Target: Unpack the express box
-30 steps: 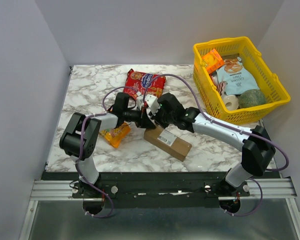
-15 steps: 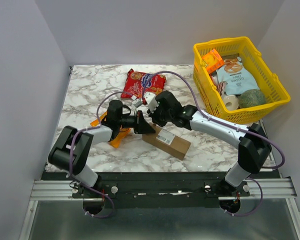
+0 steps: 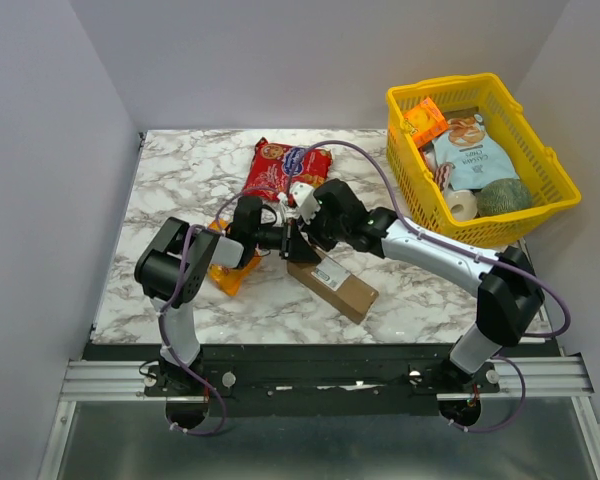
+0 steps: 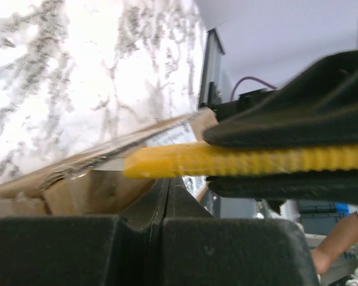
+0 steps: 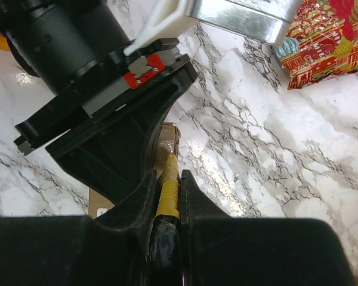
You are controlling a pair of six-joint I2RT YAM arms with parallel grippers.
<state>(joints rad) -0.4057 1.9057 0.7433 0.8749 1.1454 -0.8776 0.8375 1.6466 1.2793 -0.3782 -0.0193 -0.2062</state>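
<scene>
The express box (image 3: 334, 283) is a brown carton with a white label, lying at an angle at the table's middle front. Both grippers meet at its far left end. My left gripper (image 3: 283, 243) is shut with its fingers pressed together and nothing visible between them, right at the box's end (image 4: 83, 187). My right gripper (image 3: 311, 238) is shut on a yellow ridged tool (image 5: 167, 190). The tool's tip touches the box's end (image 5: 169, 132). In the left wrist view the tool (image 4: 227, 159) lies across just above my left gripper (image 4: 167, 187).
A red snack bag (image 3: 285, 170) lies behind the grippers. An orange snack pack (image 3: 227, 270) lies under the left arm. A yellow basket (image 3: 555, 165) with several items stands at the back right. Walls close in the table's left, back and right.
The left arm moved a little, its gripper staying at the box's end. The box's far end shifted slightly. The right gripper stayed there with the tool.
</scene>
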